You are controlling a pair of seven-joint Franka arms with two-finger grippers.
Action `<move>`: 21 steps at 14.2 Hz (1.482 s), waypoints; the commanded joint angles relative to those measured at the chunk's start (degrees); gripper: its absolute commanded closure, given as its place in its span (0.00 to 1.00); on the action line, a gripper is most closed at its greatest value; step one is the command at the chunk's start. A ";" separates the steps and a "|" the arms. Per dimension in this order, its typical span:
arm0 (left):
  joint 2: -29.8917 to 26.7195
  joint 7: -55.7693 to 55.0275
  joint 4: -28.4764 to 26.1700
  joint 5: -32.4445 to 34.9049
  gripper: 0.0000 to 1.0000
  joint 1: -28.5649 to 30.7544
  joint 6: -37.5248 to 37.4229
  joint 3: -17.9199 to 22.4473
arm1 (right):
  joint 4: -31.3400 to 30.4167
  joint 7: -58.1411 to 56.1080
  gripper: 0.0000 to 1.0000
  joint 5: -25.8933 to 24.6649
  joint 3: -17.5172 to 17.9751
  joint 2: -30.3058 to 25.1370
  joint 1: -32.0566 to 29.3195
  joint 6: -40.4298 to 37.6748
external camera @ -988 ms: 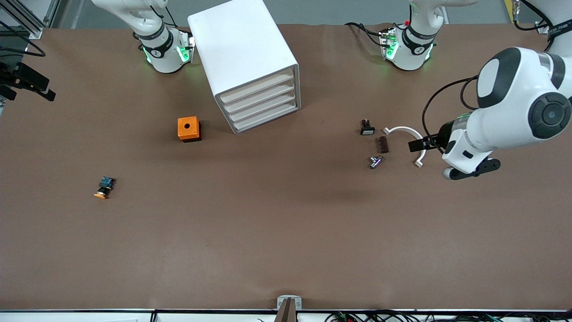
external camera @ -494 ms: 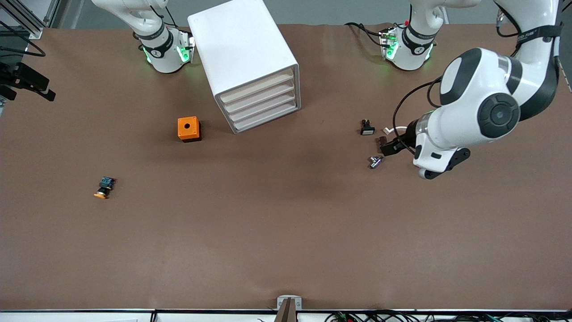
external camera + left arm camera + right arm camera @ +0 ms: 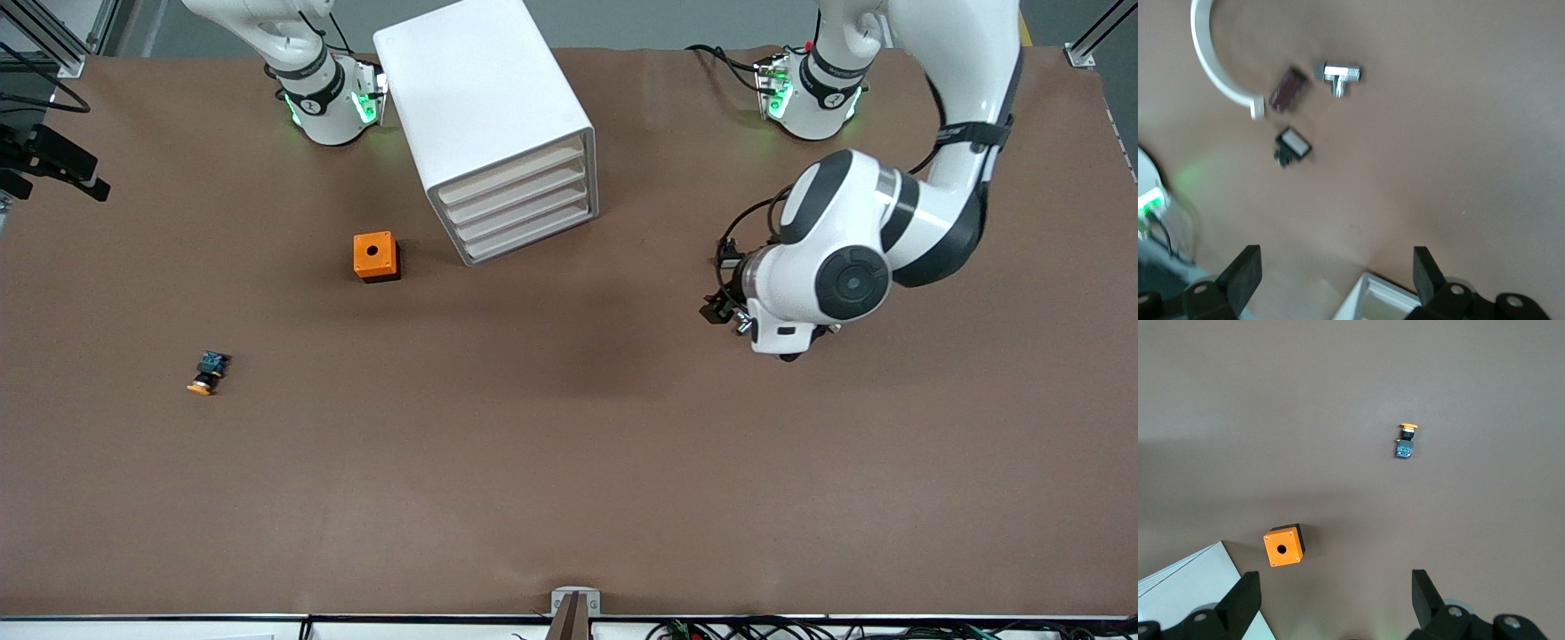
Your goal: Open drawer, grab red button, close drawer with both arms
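The white cabinet (image 3: pixel 484 107) stands near the robots' bases. Its four drawers are all shut; the lowest drawer (image 3: pixel 532 235) sits at table level. A corner of the cabinet shows in the left wrist view (image 3: pixel 1385 300) and in the right wrist view (image 3: pixel 1185 587). The red-capped button is not in view. My left gripper (image 3: pixel 716 311) is open and empty above the table, over a cluster of small parts toward the left arm's end; in its wrist view (image 3: pixel 1335 277) nothing lies between the fingers. My right gripper (image 3: pixel 1335 597) is open and empty, high over the table, and shows at the left edge of the front view.
An orange box with a hole (image 3: pixel 376 256) sits beside the cabinet. An orange-capped button (image 3: pixel 206 373) lies toward the right arm's end. Under the left arm lie a white curved piece (image 3: pixel 1211 67), a brown block (image 3: pixel 1288 90), a metal T-piece (image 3: pixel 1340 73) and a black part (image 3: pixel 1293 145).
The left arm has swung from its end of the table toward the cabinet and now covers the small parts. The drawers have stayed shut. The right arm has not moved.
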 commanded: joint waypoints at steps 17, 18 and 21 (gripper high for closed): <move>16.35 -29.81 8.08 -24.92 0.00 -2.74 -13.89 -0.04 | -1.36 -0.58 0.00 -0.01 -0.12 -1.48 -0.19 0.16; 17.23 -32.01 8.08 -26.50 0.00 -2.83 -13.89 -0.04 | -1.36 -0.66 0.00 -0.01 -0.12 -1.48 -0.19 0.16; 19.17 -37.65 8.69 -30.81 0.00 -2.92 -13.80 -0.04 | -1.36 -0.58 0.00 -0.01 -0.12 -1.39 -0.19 0.16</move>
